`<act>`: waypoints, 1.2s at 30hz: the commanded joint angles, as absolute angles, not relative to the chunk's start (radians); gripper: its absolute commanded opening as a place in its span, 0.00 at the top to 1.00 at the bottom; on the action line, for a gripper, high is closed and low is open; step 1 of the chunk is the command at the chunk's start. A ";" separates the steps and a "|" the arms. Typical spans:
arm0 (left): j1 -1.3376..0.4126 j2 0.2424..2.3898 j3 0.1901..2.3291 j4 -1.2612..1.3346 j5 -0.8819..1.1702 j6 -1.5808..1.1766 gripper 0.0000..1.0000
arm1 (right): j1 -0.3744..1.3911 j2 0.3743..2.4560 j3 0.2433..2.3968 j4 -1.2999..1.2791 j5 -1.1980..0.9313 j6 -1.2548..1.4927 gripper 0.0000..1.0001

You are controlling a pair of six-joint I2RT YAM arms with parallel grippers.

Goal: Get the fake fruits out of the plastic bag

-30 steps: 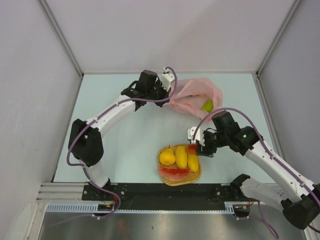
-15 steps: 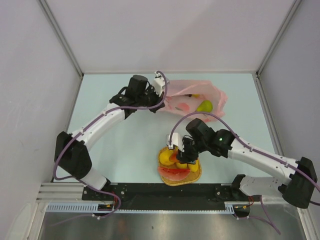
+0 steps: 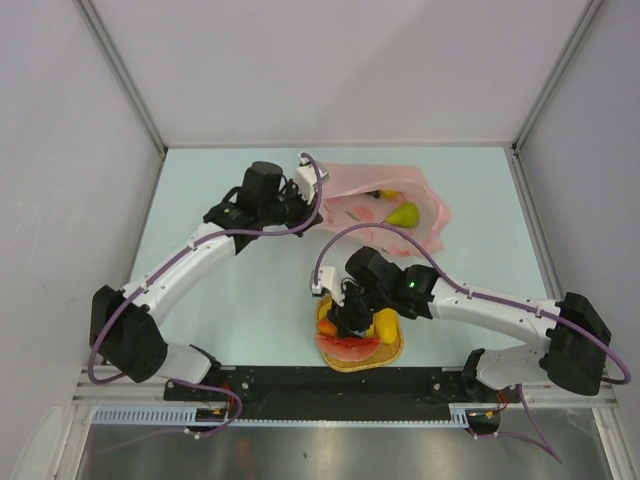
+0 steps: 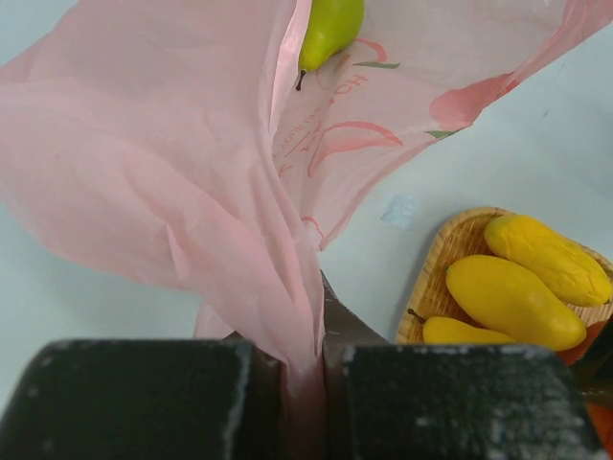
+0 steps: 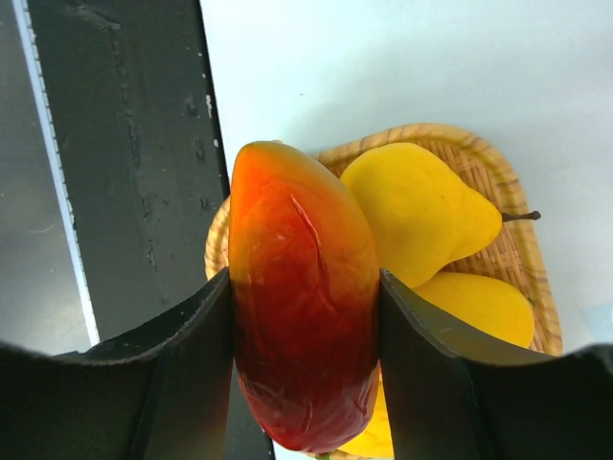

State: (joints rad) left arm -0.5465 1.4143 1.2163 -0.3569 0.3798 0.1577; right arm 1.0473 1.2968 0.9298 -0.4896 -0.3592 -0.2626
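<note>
Pale table (image 3: 268, 292) beneath plastic bag (image 3: 350, 212) — grey, seemingly matte walls (image 3: 330, 70)

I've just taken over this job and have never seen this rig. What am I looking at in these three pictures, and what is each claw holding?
The left arm and right arm are robot arms bolted at the near edge of a table. Each ends in a two-finger gripper. The overhead picture looks down from behind them. The other two come from a camera on each wrist.

The left gripper is shut on a pinched fold of the pink bag, and a green pear lies in the bag. The right gripper is shut on a red-orange fruit over the woven tray. The tray holds yellow fruits and a watermelon slice.
</note>
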 commanded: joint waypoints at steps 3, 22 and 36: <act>-0.545 1.336 1.183 -0.316 0.410 0.155 0.94 | 1.057 1.327 0.940 -0.437 -0.313 -0.232 0.55; -0.545 1.344 1.173 -0.305 0.423 0.135 0.93 | 1.069 1.290 0.855 -0.469 -0.313 -0.275 0.46; -0.545 1.391 1.212 -0.298 0.436 0.127 0.93 | 1.071 1.233 0.847 -0.445 -0.245 -0.264 0.22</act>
State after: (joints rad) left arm -0.5465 1.3773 1.1603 -0.3237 0.4046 0.1505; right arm 1.0641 1.2804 0.8452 -0.4671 -0.2661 -0.2665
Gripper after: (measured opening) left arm 0.069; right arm 0.776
